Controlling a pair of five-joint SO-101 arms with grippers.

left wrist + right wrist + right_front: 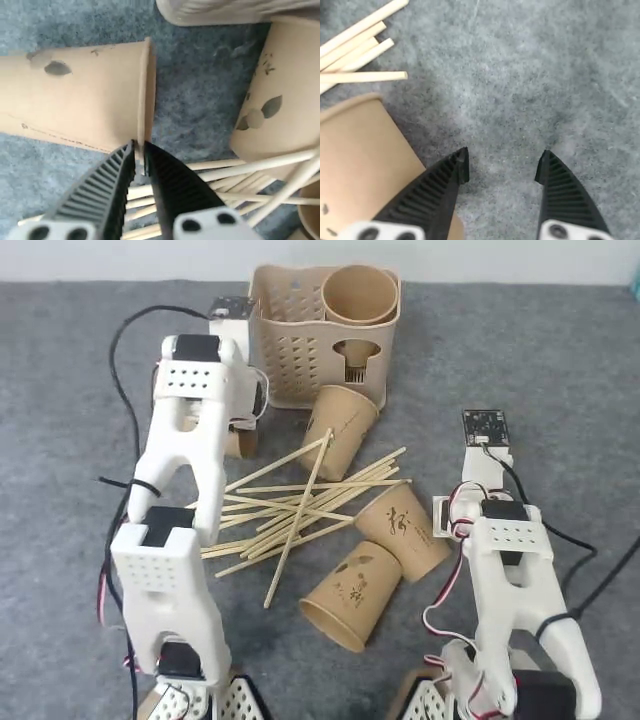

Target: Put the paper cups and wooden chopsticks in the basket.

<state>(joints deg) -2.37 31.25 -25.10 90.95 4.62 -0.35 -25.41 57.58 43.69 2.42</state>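
Note:
My left gripper [139,148] is shut on the rim of a paper cup [70,95] that lies on its side on the grey carpet, left of the basket [290,350]. In the high view that cup [241,443] is mostly hidden under the left arm. One cup [360,295] stands inside the basket and another [340,430] leans at its front. Two more cups [405,530] [352,595] lie on their sides beside the pile of wooden chopsticks [300,505]. My right gripper [502,162] is open over bare carpet, with a cup [360,165] beside one finger.
Black cables [125,390] run along the left arm and another cable [600,570] trails at the right. The carpet to the right of the basket is bare. Chopstick ends [360,45] lie near the right gripper.

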